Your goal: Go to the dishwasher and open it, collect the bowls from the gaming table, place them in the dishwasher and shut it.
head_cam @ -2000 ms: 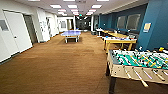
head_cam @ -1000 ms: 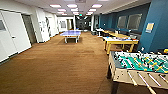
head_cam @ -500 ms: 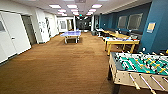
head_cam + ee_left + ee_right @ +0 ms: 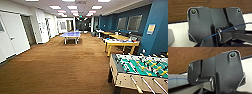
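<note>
Foosball table point(image 4: 140, 71) near-right, carpet point(image 4: 62, 67)

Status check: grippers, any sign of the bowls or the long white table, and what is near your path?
Gripper fingers not readable. Bowls, dishwasher not spotted. Foosball table close on the right; yellow tables beyond it; blue ping-pong table far ahead across open brown carpet.

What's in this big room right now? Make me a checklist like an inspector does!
Surface: brown carpet floor.
Job's things: nothing seen; no bowls or dishwasher can be made out.
Clutter: foosball table near right; yellow tables beyond it along the blue wall; blue ping-pong table far ahead.
Grippers: fingers cannot be made out.
Cables: thin blue cable across the left wrist's dark plate.
Surroundings: white doors left, ceiling lights.
</note>
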